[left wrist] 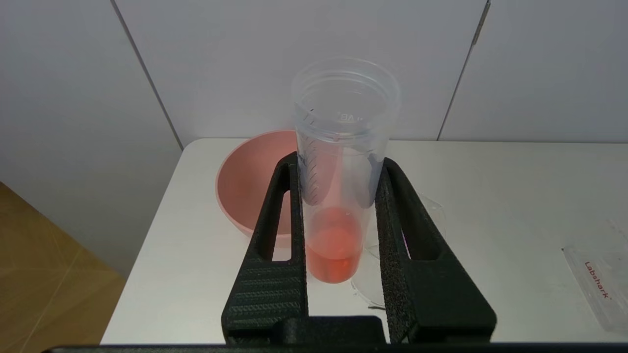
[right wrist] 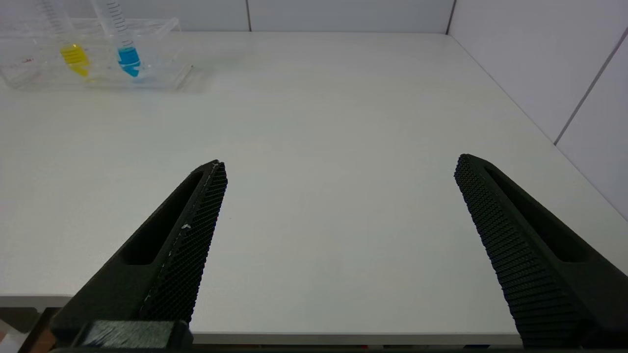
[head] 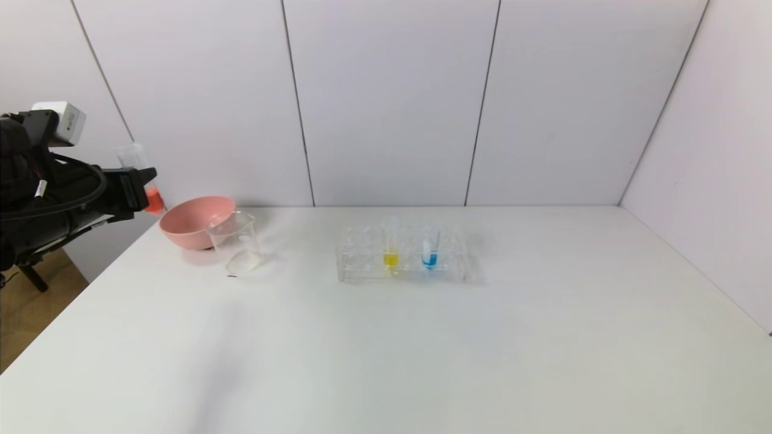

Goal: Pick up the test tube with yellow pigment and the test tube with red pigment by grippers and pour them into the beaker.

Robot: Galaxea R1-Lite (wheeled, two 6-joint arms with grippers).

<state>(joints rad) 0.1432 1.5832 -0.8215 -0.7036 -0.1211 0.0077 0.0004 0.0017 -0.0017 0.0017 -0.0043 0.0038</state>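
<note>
My left gripper [head: 145, 190] is shut on the test tube with red pigment [head: 139, 166] and holds it upright in the air, off the table's far left corner, just left of the pink bowl. In the left wrist view the tube [left wrist: 336, 245] sits between both fingers of the left gripper [left wrist: 339, 159], with red-orange liquid in its tip. The clear beaker [head: 236, 241] stands on the table right of the bowl, partly behind one finger [left wrist: 431, 211]. The test tube with yellow pigment [head: 391, 247] [right wrist: 73, 54] stands in the clear rack. My right gripper [right wrist: 339, 162] is open and empty over the near table edge.
The pink bowl [head: 190, 223] [left wrist: 245, 186] touches the beaker's left side. The clear rack [head: 362, 259] [right wrist: 29, 73] at mid-table also holds a tube with blue liquid [head: 430, 250] [right wrist: 128, 56]. White walls close the back and right. The table's left edge drops to a wooden floor [head: 24, 301].
</note>
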